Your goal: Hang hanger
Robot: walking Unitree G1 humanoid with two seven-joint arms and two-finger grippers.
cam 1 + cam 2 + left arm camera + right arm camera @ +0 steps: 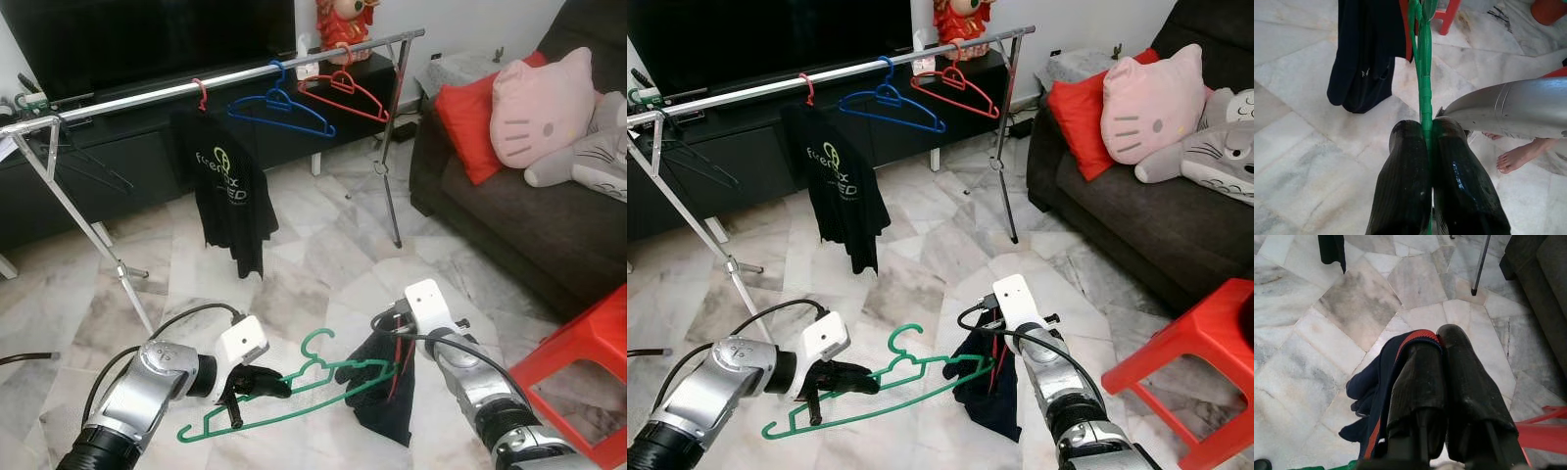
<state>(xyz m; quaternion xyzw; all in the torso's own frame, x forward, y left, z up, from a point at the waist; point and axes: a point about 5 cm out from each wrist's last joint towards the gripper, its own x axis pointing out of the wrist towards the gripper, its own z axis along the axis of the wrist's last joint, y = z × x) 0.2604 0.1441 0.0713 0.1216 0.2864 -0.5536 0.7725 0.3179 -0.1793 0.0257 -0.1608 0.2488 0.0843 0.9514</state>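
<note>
Black fingers of left gripper (263, 382) pressed together, pinching green hanger (294, 397) on its upper bar, left of centre. Right gripper (1442, 350) fingers closed on dark garment (384, 392) w/ red trim; garment hangs off hanger's right end, above marble floor (323, 264).

Green hanger: qty 1. Held low betw. the two grippers, well in front of clothes rail (216, 80). Long axis runs left-to-right, right end higher; hook (315, 343) points up and toward rail.

Landmark = clothes rail, silver, qty 1, on crossed legs.
- On rail: blue hanger (281, 106) qty 1, empty; red hanger (345, 93) qty 1, empty, just right of blue; black T-shirt (227, 181) qty 1, on red hook, left of blue.
- Behind rail: black TV (147, 39) on dark cabinet; red figurine (343, 22).
- Right of rail: dark sofa (509, 215) w/ red cushion (468, 122) qty 1, pink cat cushion (544, 108) qty 1, grey plush (588, 162).
- Front-right of rail, beside right arm: red stool (578, 372) qty 1.
- Bare foot (1515, 157) of a person seen in left wrist view.
</note>
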